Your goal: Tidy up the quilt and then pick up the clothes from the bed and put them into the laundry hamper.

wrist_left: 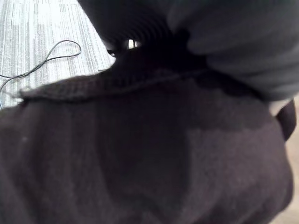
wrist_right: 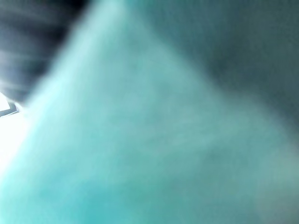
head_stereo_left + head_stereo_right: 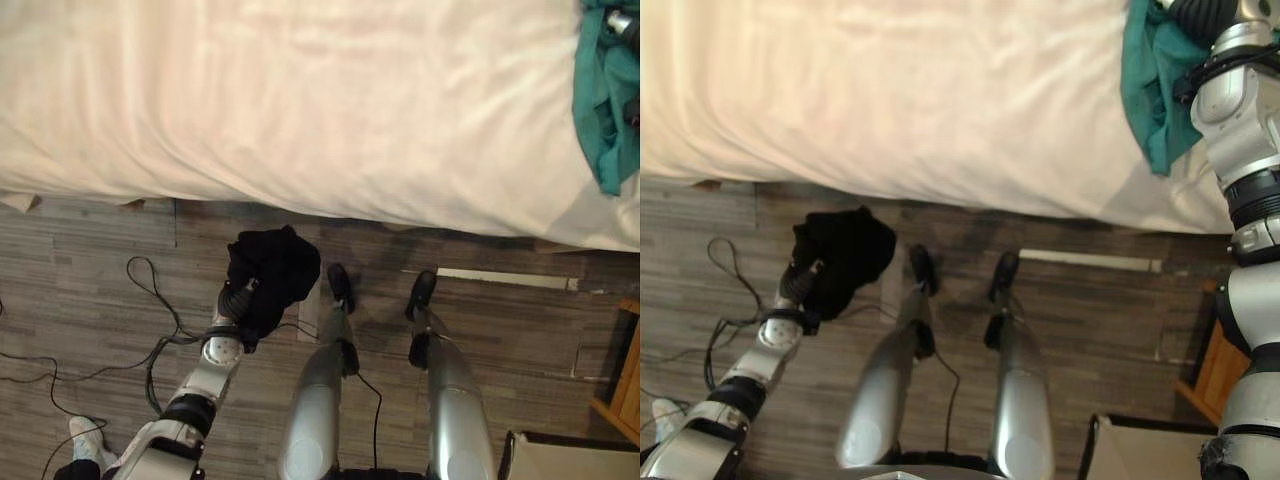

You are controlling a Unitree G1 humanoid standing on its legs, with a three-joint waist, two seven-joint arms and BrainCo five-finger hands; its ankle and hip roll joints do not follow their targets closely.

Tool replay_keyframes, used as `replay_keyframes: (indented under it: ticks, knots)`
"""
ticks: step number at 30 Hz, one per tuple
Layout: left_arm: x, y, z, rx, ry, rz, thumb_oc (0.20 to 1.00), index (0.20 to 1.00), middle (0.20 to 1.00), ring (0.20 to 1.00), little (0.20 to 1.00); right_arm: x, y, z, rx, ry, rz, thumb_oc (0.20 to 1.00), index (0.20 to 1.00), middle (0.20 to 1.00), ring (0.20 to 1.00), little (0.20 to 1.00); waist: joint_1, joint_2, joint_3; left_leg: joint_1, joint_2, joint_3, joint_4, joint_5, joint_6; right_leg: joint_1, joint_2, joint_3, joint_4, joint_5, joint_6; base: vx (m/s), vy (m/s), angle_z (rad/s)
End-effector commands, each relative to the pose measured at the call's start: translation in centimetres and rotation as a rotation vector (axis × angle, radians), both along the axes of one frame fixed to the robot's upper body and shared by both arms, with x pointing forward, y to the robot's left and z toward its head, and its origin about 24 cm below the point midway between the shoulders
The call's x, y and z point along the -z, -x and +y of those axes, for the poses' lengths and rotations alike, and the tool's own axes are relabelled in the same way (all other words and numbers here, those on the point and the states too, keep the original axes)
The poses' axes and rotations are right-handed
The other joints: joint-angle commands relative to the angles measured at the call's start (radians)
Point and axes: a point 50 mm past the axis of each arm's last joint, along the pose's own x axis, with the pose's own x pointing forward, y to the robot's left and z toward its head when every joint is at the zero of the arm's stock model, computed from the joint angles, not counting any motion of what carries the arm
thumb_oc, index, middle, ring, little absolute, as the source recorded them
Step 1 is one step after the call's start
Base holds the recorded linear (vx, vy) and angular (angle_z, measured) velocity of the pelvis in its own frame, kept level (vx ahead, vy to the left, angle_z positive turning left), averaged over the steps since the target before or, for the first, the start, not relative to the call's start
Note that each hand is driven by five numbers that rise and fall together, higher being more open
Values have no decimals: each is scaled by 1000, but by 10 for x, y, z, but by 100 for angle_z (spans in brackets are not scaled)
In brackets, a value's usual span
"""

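Wood floor (image 3: 100, 250) runs beside the bed (image 3: 300, 100). My left hand (image 3: 800, 285) is buried in a black garment (image 3: 272, 268); my right hand (image 3: 1205, 15) meets the teal garment (image 3: 1150, 90). I can't tell either grip, so I'd lift slowly

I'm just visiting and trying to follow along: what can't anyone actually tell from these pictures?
- Left hand: the black garment drapes over its fingers in both eye views and covers the left wrist view, so its grip is hidden.
- Right hand: at the right eye view's top edge, its fingers cut off or buried in the teal garment.
- Right wrist view: a teal blur, no detail.
- Teal garment: partly cut off by the edge.
- White quilt: runs past the edges.
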Motion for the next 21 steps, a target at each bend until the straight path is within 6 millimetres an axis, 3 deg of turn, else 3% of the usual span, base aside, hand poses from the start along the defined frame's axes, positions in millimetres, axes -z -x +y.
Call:
replay_keyframes:
  ticks: [1, 5, 6, 7, 8, 12, 13, 15, 16, 17, 18, 19, 21]
  knots:
    - [23, 27, 8, -29, 29, 66, 200, 200, 200, 200, 200, 140, 3, 0, -90, -162, 400, 200, 200, 200, 200, 200, -28, -50, -139, 126, 70, 14, -6, -144, -156, 150, 3, -1, -177, -47, 107, 209, -49, 27]
    - [25, 40, 12, -26, 58, 80, 200, 200, 200, 200, 200, 209, 42, 16, -272, -551, 451, 200, 200, 200, 200, 200, -57, -78, -198, 284, 65, 20, -4, -187, -144, 337, 14, 6, -249, -45, 109, 198, 21, 9]
    - [24, 43, 16, -33, 54, 81, 200, 200, 200, 200, 200, 219, 54, 24, -357, -719, 420, 200, 200, 200, 200, 200, -67, -88, -211, 314, 60, 37, -6, -177, -133, 366, 16, 4, -262, -27, 105, 166, 128, -11]
    - [28, 49, 18, -42, 66, 97, 200, 200, 200, 200, 200, 235, 67, 44, -512, -1004, 361, 200, 200, 200, 200, 200, -83, -94, -242, 367, 54, 45, -6, -194, -125, 417, 20, 17, -278, -27, 108, 92, 104, -16]
    - [28, 49, 18, -42, 65, 99, 200, 200, 200, 200, 200, 235, 68, 44, -511, -1006, 362, 200, 200, 200, 200, 200, -81, -95, -242, 370, 53, 45, -6, -195, -125, 419, 20, 18, -280, -26, 108, 159, 104, -13]
    - [41, 66, 14, -101, 144, 125, 200, 200, 200, 200, 200, 259, 93, 101, -830, -1416, 340, 200, 200, 200, 200, 200, -94, -100, -301, 445, 48, 59, -6, -214, -118, 492, 26, 41, -311, -24, 115, 93, 110, -29]
    - [42, 68, 13, -131, 175, 116, 200, 200, 200, 200, 200, 267, 101, 119, -907, -1471, 404, 200, 200, 200, 200, 200, -93, -98, -312, 456, 44, 63, -6, -216, -117, 501, 26, 45, -316, -19, 117, 46, 134, -33]
    - [40, 67, 11, -152, 206, 85, 200, 200, 200, 200, 200, 273, 110, 127, -927, -1444, 458, 200, 200, 200, 200, 200, -91, -100, -324, 462, 39, 62, -6, -221, -117, 514, 21, 44, -321, -14, 121, 24, 112, -27]
    - [33, 62, 2, -167, 281, 13, 200, 200, 200, 200, 200, 297, 131, 131, -856, -1391, 591, 200, 200, 200, 200, 200, -81, -104, -339, 467, 49, 83, -6, -217, -130, 562, -11, -36, -322, -19, 132, 0, 94, 16]
    - [33, 62, 2, -167, 281, 13, 200, 200, 200, 200, 200, 297, 131, 131, -856, -1391, 591, 200, 200, 200, 200, 200, -84, -104, -339, 466, 49, 80, -6, -217, -130, 563, -11, -39, -322, -19, 132, 57, 142, 62]
    - [29, 60, -2, -160, 303, -10, 200, 200, 200, 200, 200, 302, 132, 127, -804, -1376, 599, 200, 200, 200, 200, 200, -85, -102, -347, 479, 71, 120, -6, -225, -141, 590, -23, -76, -322, -36, 144, 56, 211, 106]
    - [20, 58, -9, -147, 344, -68, 200, 200, 200, 200, 200, 307, 133, 115, -695, -1356, 571, 200, 200, 200, 200, 200, -102, -104, -357, 502, 139, 302, 5, -198, -142, 629, -62, -192, -314, -24, 153, 56, 209, 110]
    - [20, 59, -9, -148, 345, -67, 200, 200, 200, 200, 200, 307, 133, 115, -692, -1355, 572, 200, 200, 200, 200, 200, -106, -104, -355, 503, 139, 297, 5, -197, -143, 635, -61, -197, -314, -25, 154, -8, 131, 169]
